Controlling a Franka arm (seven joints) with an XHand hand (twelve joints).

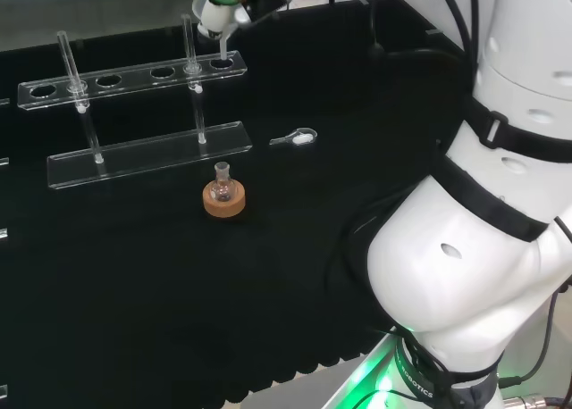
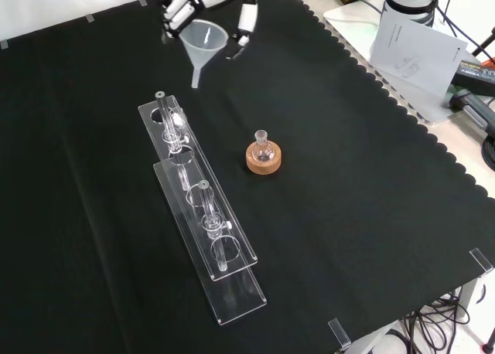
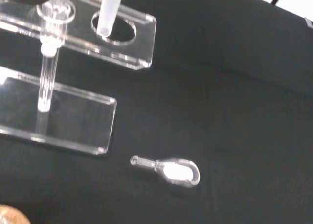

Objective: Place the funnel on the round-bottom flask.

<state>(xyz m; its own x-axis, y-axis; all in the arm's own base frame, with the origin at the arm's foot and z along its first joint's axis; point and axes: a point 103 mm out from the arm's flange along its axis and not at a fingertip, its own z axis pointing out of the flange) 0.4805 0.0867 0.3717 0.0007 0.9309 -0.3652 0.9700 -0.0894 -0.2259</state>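
One funnel in hand, flask empty

Front view: black-and-white hand holding the clear plastic cone funnel above the black cloth.
Fingers curled around the funnel rim, spout down. Small clear glass round-bottom flask sits upright in its tan cork ring stand, well apart from the funnel, nearer the camera. Clear acrylic test-tube rack lies left of the flask.
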